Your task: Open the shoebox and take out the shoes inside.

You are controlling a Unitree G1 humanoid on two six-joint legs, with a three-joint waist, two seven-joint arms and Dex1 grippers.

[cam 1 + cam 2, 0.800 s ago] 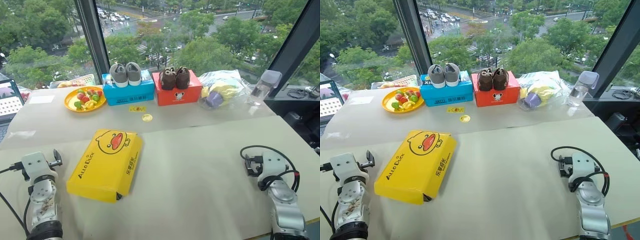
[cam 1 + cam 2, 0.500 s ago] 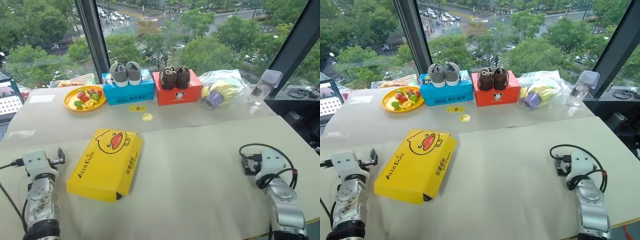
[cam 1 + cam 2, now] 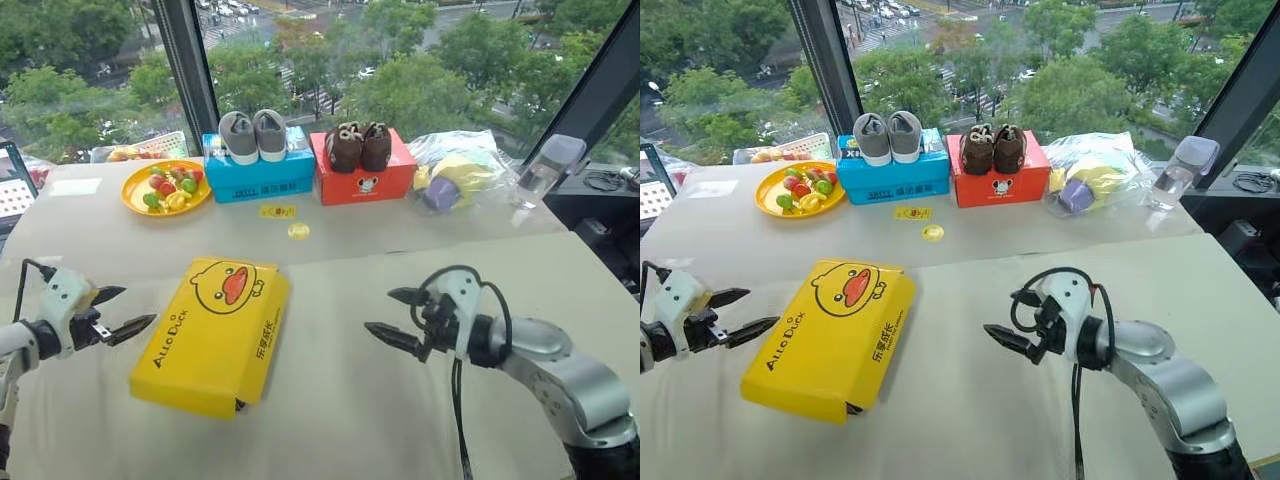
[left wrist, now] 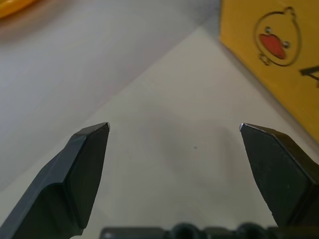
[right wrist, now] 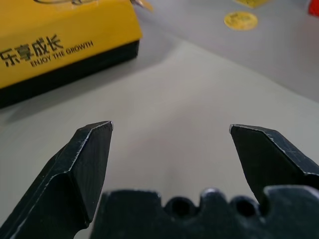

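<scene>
I am now flanking the flat yellow cardboard duck-lid shoebox (image 3: 212, 333), lying closed on the table (image 3: 340, 400), having swung the left gripper (image 3: 125, 312) and right gripper (image 3: 390, 317) inward toward it, jaws spread wide and empty.

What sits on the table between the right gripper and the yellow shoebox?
Nothing: bare table lies between the right gripper and the shoebox, seen in both eye views and the right wrist view. Its jaws stand open.
</scene>
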